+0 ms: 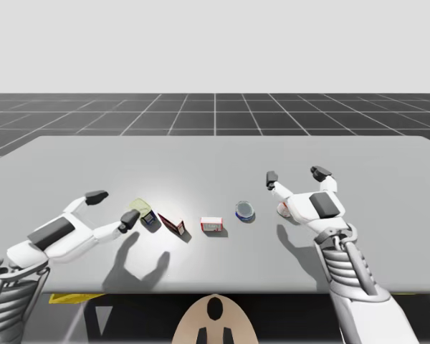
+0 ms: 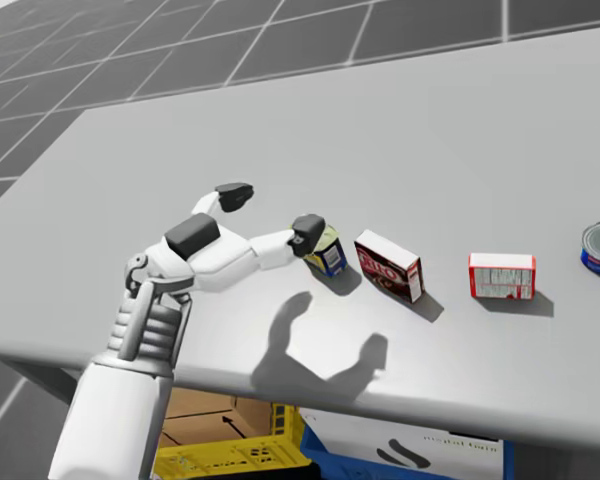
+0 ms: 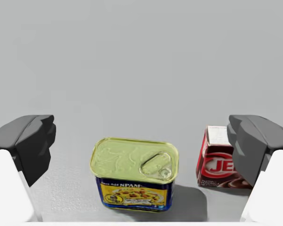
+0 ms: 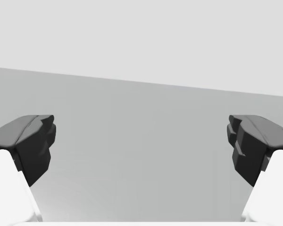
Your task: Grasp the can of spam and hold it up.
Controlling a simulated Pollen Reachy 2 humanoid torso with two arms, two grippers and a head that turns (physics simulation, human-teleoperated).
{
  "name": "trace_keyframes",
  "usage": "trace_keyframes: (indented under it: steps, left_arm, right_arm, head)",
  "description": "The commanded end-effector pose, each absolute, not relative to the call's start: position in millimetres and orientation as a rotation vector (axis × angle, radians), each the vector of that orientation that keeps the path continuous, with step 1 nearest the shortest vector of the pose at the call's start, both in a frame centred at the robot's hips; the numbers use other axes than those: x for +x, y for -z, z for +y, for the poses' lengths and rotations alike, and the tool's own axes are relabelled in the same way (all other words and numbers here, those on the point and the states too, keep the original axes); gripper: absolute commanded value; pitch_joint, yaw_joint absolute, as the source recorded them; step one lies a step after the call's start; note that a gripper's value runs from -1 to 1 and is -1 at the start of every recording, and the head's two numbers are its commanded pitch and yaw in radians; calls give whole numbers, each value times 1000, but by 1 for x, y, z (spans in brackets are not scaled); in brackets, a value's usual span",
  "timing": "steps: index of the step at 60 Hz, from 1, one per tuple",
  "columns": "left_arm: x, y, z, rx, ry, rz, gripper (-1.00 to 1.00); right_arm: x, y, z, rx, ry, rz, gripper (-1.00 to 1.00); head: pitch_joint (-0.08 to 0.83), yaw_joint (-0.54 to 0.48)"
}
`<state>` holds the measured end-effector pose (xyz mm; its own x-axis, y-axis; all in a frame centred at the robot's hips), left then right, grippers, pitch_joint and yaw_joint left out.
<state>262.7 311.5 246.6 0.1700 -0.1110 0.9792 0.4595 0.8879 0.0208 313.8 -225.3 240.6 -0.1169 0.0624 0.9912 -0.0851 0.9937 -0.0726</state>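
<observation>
The spam can (image 3: 134, 172) is a squat rectangular tin with a pale yellow-green pull-tab lid and blue and yellow sides. It stands upright on the grey table (image 1: 215, 158), seen in the high view as the can (image 1: 142, 211) and in the head view as the can (image 2: 327, 250). My left gripper (image 3: 141, 141) is open, with the can ahead of it in the gap between the fingers and neither finger touching it. From above, the left gripper (image 1: 113, 208) sits just left of the can. In the head view one fingertip (image 2: 308, 233) of the left gripper (image 2: 271, 213) is close beside the can. My right gripper (image 1: 295, 175) is open and holds nothing.
To the right of the can a dark red box (image 1: 172, 224) stands close by, then a white and red box (image 1: 211, 224), then a round blue can (image 1: 245, 211). The red box (image 3: 217, 157) is near my left gripper's outer finger. The right gripper (image 4: 141, 141) faces bare table.
</observation>
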Motion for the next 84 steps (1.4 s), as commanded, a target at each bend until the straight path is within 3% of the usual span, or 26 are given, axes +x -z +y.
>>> trace_keyframes:
  steps: [1, 22, 52, 69, 80, 81, 82, 83, 84]
  left_arm:
    - [260, -222, 324, -335, 463, -1263, -1000]
    - [279, -185, 328, -334, 462, -1153, -1000]
    - [321, -176, 307, -281, 425, -1104, -1000]
    - [330, -169, 293, -261, 419, -1093, -1000]
    - [327, -158, 295, -219, 436, -1035, -1000]
    - [327, -157, 295, -215, 440, -1035, -915]
    - [326, -157, 295, -208, 444, -1035, 348]
    - [326, -157, 295, -206, 448, -1034, 773]
    - [326, -157, 295, -205, 449, -1035, 899]
  right_arm:
    - [314, -239, -225, 20, -127, -1678, -1000]
    - [315, -240, -225, 23, -126, -1682, -1000]
    - [314, -242, -227, 25, -120, -1686, -1000]
    - [314, -243, -228, 28, -115, -1690, -1000]
    - [314, -244, -228, 29, -112, -1691, -1000]
    - [314, -244, -228, 29, -112, -1691, -1000]
    - [314, -244, -228, 29, -112, -1692, -1000]
    - [314, -244, -228, 29, -112, -1692, -1000]
    - [314, -244, -228, 29, -111, -1692, -1000]
  head:
    - [671, 418]
    - [671, 421]
    - [669, 412]
    - [664, 408]
    - [664, 405]
    - [663, 405]
    - [662, 406]
    - [662, 406]
    - [661, 406]
